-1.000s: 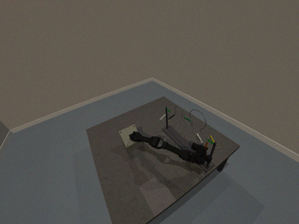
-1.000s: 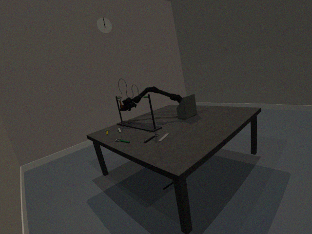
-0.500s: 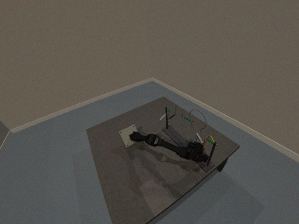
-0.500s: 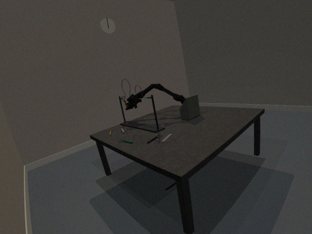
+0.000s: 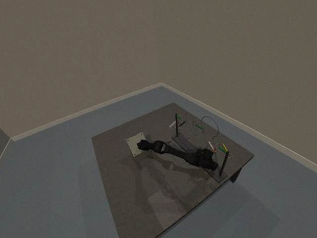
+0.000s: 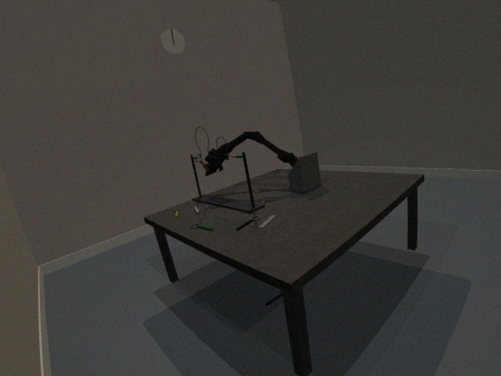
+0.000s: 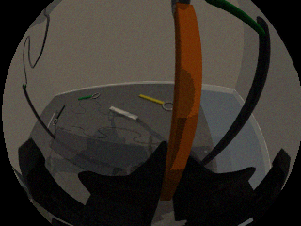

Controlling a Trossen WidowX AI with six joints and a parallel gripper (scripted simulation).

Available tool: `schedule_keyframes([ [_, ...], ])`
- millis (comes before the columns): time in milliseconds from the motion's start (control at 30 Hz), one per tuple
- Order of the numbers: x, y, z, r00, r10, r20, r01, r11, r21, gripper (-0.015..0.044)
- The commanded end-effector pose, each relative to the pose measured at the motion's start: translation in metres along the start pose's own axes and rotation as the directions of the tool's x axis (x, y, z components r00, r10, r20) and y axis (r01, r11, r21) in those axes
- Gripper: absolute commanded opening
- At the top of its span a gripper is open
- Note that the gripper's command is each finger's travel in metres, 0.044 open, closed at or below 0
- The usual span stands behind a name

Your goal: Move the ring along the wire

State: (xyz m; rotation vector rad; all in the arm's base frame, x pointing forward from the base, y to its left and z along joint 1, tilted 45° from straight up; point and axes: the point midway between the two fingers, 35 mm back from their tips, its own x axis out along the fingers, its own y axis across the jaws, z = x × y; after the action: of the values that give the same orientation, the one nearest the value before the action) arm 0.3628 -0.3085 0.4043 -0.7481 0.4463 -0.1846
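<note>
My gripper (image 7: pixel 166 145) is shut on the orange handle (image 5: pixel 214 150) (image 6: pixel 204 164) (image 7: pixel 188 66), which rises from between the fingers. The ring (image 5: pixel 217 145) (image 6: pixel 198 157) is at the inner end of the green part (image 5: pixel 222 149) (image 7: pixel 237 11) beside the near post (image 5: pixel 224 163) (image 6: pixel 196 178) (image 7: pixel 261 71). The ring is out of the wrist view; whether it touches the wire cannot be told. The thin grey wire (image 5: pixel 217 128) (image 6: pixel 208 141) loops up beyond it. The other green part (image 5: pixel 178 117) (image 6: pixel 239 156) is at the far post (image 5: pixel 176 128) (image 6: pixel 247 182) (image 7: pixel 38 113).
Both posts stand on a dark base board (image 5: pixel 183 142) (image 6: pixel 226 204). On the table behind lie a yellow-handled ring (image 6: pixel 176 213) (image 7: pixel 150 99), a green-handled one (image 6: pixel 204 227) (image 7: pixel 86 98), a black-handled one (image 6: pixel 244 223), a white piece and a pale strip (image 6: pixel 267 221).
</note>
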Motion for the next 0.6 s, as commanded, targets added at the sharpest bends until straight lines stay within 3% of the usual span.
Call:
schedule_keyframes([
  [0,-0.003,0.008,0.0,1.0,0.016,-0.018,-0.015,0.999,0.034,-0.015],
  [567,-0.006,0.057,0.005,0.987,0.158,0.009,-0.154,0.947,0.283,-0.015],
])
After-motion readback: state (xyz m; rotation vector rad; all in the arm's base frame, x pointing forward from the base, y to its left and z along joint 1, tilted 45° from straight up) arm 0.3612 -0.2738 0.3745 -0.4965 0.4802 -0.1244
